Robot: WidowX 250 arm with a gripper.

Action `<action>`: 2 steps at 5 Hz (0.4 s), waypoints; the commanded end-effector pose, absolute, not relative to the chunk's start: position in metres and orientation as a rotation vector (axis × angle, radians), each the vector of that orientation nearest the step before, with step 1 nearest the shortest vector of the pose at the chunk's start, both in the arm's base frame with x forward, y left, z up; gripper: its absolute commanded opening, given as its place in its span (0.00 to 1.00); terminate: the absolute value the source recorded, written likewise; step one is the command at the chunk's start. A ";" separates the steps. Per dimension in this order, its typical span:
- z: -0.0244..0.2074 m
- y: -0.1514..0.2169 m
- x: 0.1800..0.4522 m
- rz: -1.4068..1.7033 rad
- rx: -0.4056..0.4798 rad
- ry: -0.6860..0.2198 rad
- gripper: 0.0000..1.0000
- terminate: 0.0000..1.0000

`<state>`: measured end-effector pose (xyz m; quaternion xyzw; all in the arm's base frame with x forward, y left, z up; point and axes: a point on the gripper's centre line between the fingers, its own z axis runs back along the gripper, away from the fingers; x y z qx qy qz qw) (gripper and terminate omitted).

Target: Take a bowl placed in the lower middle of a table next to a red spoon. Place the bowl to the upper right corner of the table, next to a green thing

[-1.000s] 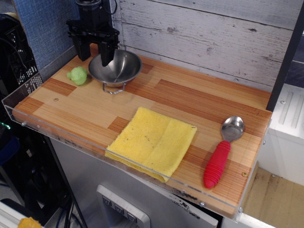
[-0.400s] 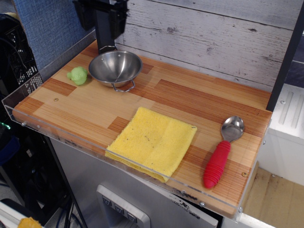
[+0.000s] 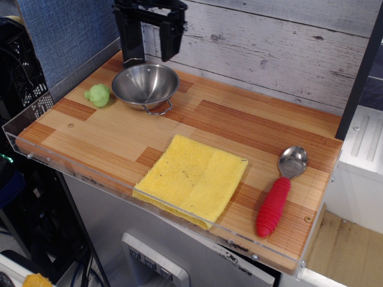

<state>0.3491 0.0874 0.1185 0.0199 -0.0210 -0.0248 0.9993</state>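
The shiny steel bowl (image 3: 145,85) with a wire loop handle stands upright on the wooden table (image 3: 239,128) at the far left, right beside the pale-green lumpy thing (image 3: 98,94). My black gripper (image 3: 150,54) hangs above the bowl's far rim, open and empty, fingers apart and clear of the bowl. The red spoon (image 3: 279,194), metal head up and ribbed red handle down, lies at the table's right front.
A folded yellow cloth (image 3: 191,178) lies at the front middle, behind the clear acrylic rim (image 3: 179,210). A white plank wall (image 3: 269,48) runs behind the table and a blue panel (image 3: 60,36) stands at the left.
My gripper let go of the bowl, rose off it and shifted right. The bowl settled flat on the table beside the green thing.
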 end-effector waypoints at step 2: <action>0.149 0.088 0.339 -0.009 0.090 -0.113 1.00 1.00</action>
